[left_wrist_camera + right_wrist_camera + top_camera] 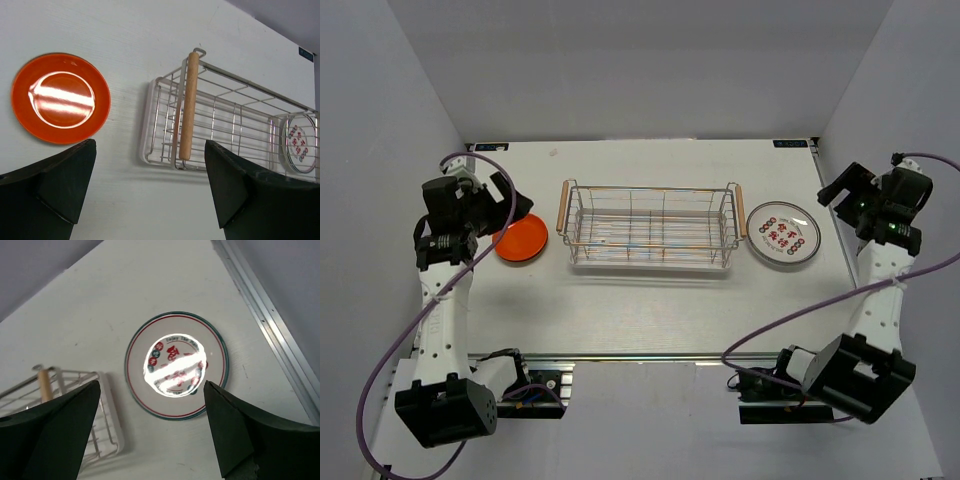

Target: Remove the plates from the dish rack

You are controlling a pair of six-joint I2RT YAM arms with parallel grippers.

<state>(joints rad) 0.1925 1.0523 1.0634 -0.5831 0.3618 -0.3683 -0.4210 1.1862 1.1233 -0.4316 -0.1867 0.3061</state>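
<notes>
The rectangular chrome wire dish rack (651, 226), with a light wooden handle (189, 106) at each short end, was seen standing at the middle of the white counter (650, 310). No plate could be made out inside it. A small plain red-orange round plate (519, 240) lay flat just beside the rack's left end. A larger white round plate (783, 235) with red characters and a dark striped rim lay flat just beside the rack's right end. Both plates were apart from the wire.

The left hand (505, 203) was held above the counter to the left of the rack, its fingers spread wide with nothing between them. The right hand (844, 186) was held likewise to the right of the rack, wide and empty.

Each plate was judged to be placed on the side of the arm nearest it, so that neither arm would have to reach across the rack. The unloading was judged finished or nearly so.
</notes>
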